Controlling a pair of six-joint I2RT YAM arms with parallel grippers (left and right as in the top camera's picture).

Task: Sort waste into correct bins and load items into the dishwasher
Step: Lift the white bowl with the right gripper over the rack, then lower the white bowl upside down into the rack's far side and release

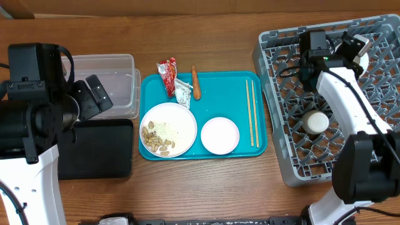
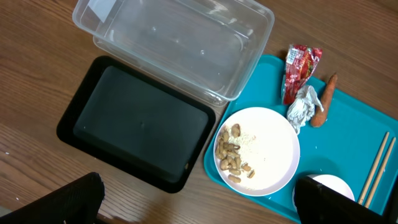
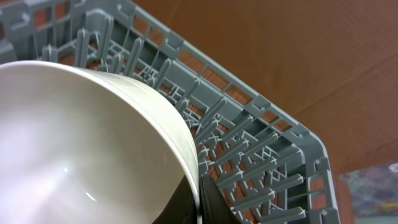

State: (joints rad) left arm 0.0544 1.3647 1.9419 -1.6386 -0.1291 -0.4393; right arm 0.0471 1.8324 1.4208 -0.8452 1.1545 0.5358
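Where the grey dish rack (image 1: pixel 375 62) stands at the table's right, one white bowl (image 3: pixel 74 155) is over its lattice, its rim pinched by the right gripper (image 3: pixel 200 202). On the teal tray (image 1: pixel 228 94) lie the plate (image 1: pixel 167 129) of nuts and rice, a second bowl (image 1: pixel 219 135), chopsticks (image 1: pixel 252 112), carrot (image 1: pixel 195 83), red wrapper (image 1: pixel 167 69) and silver wrapper (image 1: pixel 182 92). The left gripper (image 2: pixel 199 194), fingers spread and empty, hovers above the black tray (image 2: pixel 137 124) beside the clear tub (image 2: pixel 180 43).

Table (image 1: pixel 206 187): wood grain, low sheen. Tub (image 2: pixel 180 43): clear plastic, glossy. Black tray (image 2: pixel 137 124): matt plastic, smooth. Teal tray (image 1: pixel 225 94): smooth plastic w/ slight gloss. Plate (image 2: pixel 273 137) & bowl (image 3: pixel 74 143): glazed white, shiny. Rack (image 3: pixel 311 146): grey moulded plastic, matt. Chopsticks (image 1: pixel 252 112): pale bare wood. Red wrapper (image 2: pixel 300 71): shiny crinkled film. Silver wrapper (image 2: pixel 303 106): crumpled, foil-like, duller.
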